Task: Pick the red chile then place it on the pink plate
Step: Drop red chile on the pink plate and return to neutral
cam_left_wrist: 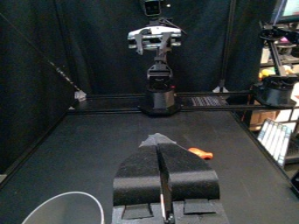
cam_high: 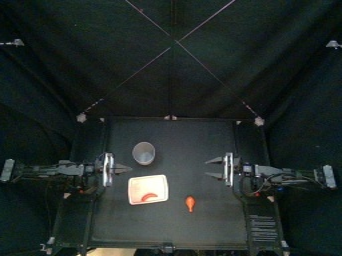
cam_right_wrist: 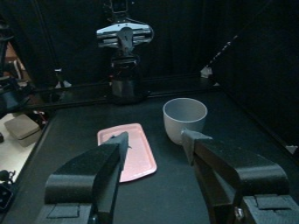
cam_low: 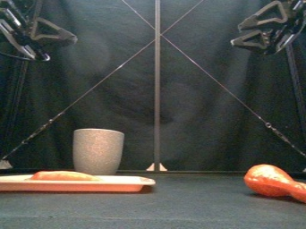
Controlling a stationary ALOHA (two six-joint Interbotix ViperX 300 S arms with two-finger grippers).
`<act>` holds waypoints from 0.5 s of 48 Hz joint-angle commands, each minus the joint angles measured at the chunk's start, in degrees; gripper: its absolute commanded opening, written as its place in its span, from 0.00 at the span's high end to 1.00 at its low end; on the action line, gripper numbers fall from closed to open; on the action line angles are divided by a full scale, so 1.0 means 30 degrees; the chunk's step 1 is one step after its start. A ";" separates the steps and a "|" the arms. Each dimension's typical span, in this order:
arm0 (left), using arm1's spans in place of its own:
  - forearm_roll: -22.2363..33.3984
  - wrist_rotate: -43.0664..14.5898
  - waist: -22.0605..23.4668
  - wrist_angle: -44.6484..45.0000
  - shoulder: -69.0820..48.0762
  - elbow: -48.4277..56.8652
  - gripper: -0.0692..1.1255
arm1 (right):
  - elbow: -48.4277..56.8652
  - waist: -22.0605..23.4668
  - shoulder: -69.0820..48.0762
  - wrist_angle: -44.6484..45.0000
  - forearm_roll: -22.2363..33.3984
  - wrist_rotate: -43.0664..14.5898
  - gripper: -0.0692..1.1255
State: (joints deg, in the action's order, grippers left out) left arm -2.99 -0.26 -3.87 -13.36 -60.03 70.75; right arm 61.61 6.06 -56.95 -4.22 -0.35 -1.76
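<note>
Both arms were raised at the table's sides, and the task was done. The red chile lay on the pink plate. The left gripper was clenched and empty, and the right gripper was spread. No pick remained to be made.

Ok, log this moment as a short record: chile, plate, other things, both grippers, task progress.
chile: lying on the plate, not gripped
plate: front, left of centre; holds the red chile
cup: upright, behind the plate
left gripper: shut, empty, raised at the left
right gripper: open, empty, raised at the right
progress: done, chile on the plate
</note>
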 commanded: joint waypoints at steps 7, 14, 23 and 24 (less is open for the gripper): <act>-0.0146 -0.0029 -0.0059 -0.0059 -0.0234 -0.0088 0.96 | 0.0117 0.0645 0.0000 -0.0176 -0.0059 0.0029 0.21; -0.0146 -0.0029 -0.0205 -0.0088 -0.0234 -0.0088 0.96 | 0.0205 0.0762 -0.0029 -0.0176 -0.0059 0.0029 0.21; -0.0146 -0.0029 -0.0293 -0.0088 -0.0234 -0.0029 0.96 | 0.0469 0.0762 -0.0029 -0.0176 -0.0088 0.0029 0.21; -0.0146 -0.0029 -0.0293 -0.0088 -0.0234 -0.0029 0.96 | 0.0498 0.0762 -0.0029 -0.0176 -0.0059 0.0029 0.21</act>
State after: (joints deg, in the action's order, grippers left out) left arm -3.34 -0.26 -4.39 -13.27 -60.91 71.46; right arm 63.54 8.26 -57.30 -4.22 -0.44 -1.76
